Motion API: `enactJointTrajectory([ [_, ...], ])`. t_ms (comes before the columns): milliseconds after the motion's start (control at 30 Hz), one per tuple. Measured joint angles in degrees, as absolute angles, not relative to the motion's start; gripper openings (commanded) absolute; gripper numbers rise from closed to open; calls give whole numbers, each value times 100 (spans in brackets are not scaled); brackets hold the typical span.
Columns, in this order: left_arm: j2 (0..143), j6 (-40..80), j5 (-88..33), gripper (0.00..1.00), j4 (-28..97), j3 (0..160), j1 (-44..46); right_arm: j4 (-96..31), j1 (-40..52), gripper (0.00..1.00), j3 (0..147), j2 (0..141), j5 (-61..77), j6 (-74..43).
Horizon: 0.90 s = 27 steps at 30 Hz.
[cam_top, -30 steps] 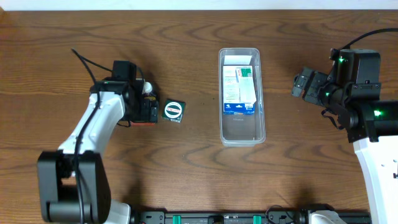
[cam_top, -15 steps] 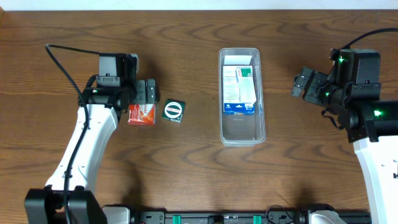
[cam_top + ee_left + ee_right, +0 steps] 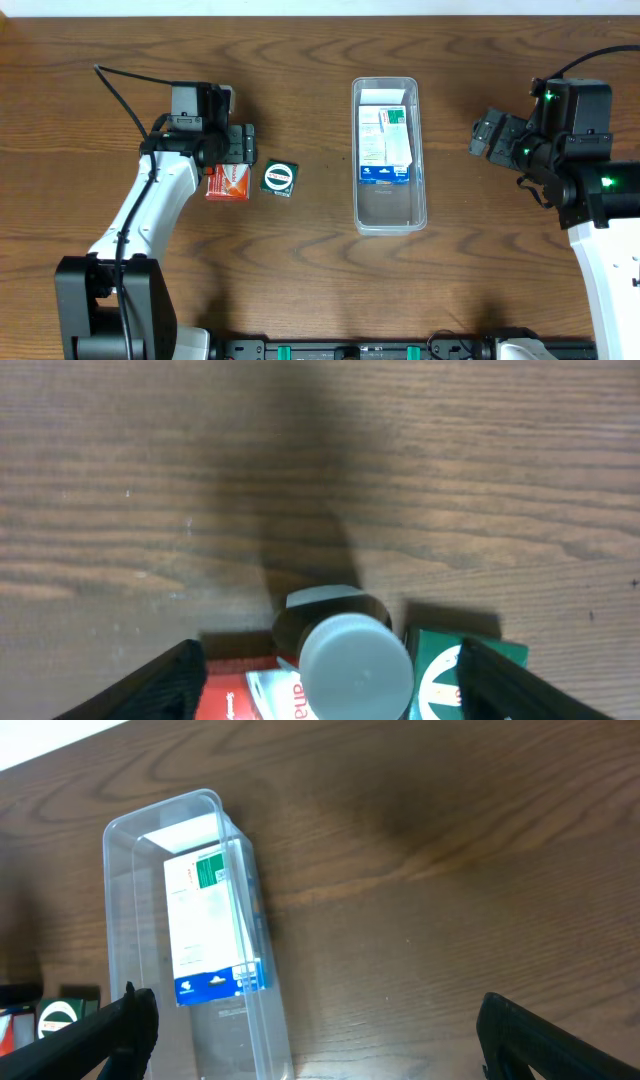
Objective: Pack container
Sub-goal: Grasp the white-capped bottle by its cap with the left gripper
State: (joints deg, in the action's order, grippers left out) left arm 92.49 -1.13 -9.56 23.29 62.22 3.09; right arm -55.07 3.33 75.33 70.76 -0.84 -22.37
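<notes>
Left wrist view gives us what overhead hides: a grey-capped bottle [image 3: 355,660] between the spread jaws of the left gripper [image 3: 238,148], touching neither, with the red box [image 3: 228,184] and green box [image 3: 279,178] beside it. The container [image 3: 388,215] sits right of centre, nearer the far edge, one carton [image 3: 385,145] inside. Right gripper [image 3: 487,135] is spread too, holding nothing. Dark wood-grain counter [image 3: 320,270].

Overhead looks straight down on the whole surface [image 3: 300,260]. The left wrist view sits close above the grey-capped bottle; the right wrist view, from the right edge, shares the container [image 3: 140,950] with overhead.
</notes>
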Motion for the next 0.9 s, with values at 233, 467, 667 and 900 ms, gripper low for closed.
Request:
enactJointTrajectory([
  [233, 9249, -130, -1037, 65, 2268, 6222, 445, -5507, 333, 99, 7533, 7076, -84, -2237],
  [467, 9264, -126, -1057, 61, 2265, 6222, 545, -5507, 333, 99, 7533, 7076, -82, -2237],
  [667, 9382, -117, -1055, 50, 2263, 6222, 545, -5507, 333, 99, 7533, 7076, -82, -2235],
  [900, 9389, -130, -1011, 45, 2270, 6222, 545, -5507, 333, 99, 7533, 7076, -82, -2237],
])
